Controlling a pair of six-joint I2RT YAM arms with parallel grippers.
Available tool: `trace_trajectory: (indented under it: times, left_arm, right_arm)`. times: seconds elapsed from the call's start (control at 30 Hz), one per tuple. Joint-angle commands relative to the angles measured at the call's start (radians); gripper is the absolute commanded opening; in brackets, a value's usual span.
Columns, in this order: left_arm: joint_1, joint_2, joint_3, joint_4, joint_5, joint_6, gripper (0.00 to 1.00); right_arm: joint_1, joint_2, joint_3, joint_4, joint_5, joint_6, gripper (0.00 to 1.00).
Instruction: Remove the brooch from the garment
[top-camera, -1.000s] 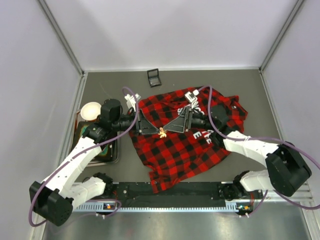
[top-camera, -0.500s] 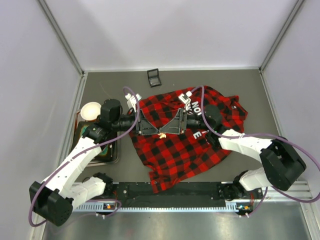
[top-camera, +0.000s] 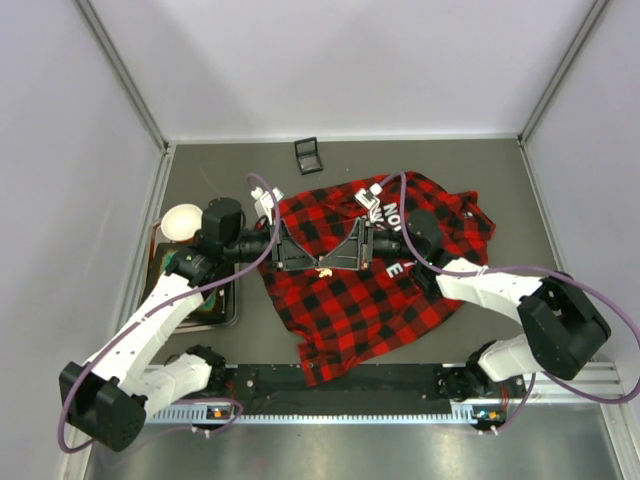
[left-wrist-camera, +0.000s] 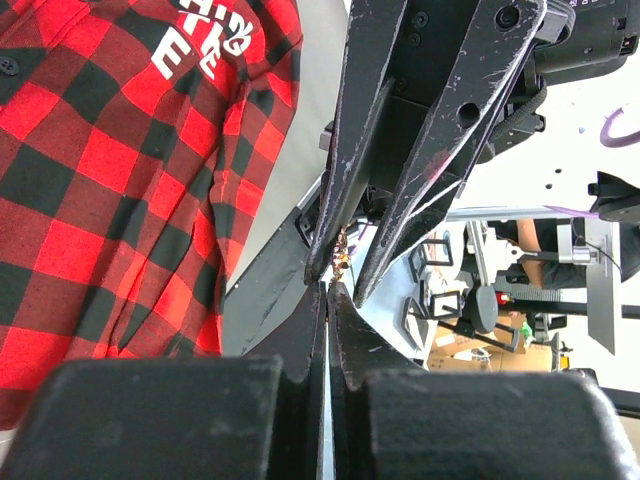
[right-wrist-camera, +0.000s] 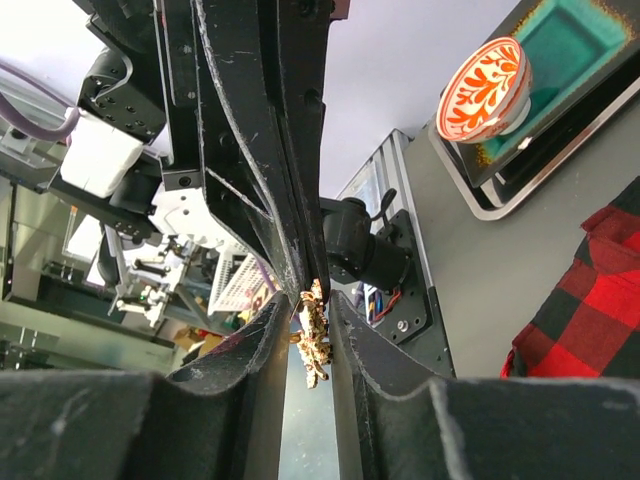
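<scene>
The red-and-black plaid garment (top-camera: 360, 300) with white lettering lies spread on the table; it also shows in the left wrist view (left-wrist-camera: 100, 180). Both grippers meet tip to tip above its left part. My left gripper (top-camera: 316, 263) is shut, pinching the tiny pale sparkly brooch (top-camera: 322, 268) at its fingertips. My right gripper (top-camera: 331, 263) has its fingers narrowly apart on either side of the brooch (right-wrist-camera: 314, 335). The brooch is off the fabric, in the air. It shows small between the right fingers in the left wrist view (left-wrist-camera: 342, 258).
A small black square box (top-camera: 309, 155) sits at the back of the table. A bowl with an orange pattern (top-camera: 182, 222) and a dark tray (top-camera: 233, 296) stand at the left, under the left arm. Grey walls enclose the table.
My right gripper has narrowed its fingers at the left gripper's tips and now straddles the brooch. The left gripper has held still with the brooch.
</scene>
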Motion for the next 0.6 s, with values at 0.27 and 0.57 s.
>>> trace_trajectory:
  times: [0.27, 0.57]
  left_arm:
    - [0.005, 0.012, 0.004, 0.038, 0.041, 0.03, 0.0]
    - [0.005, 0.014, 0.01, 0.03, 0.058, 0.047, 0.0]
  right_arm:
    - [0.011, 0.011, 0.035, 0.048, -0.047, -0.039, 0.18]
    - [0.009, 0.02, 0.031, 0.045, -0.062, -0.048, 0.19]
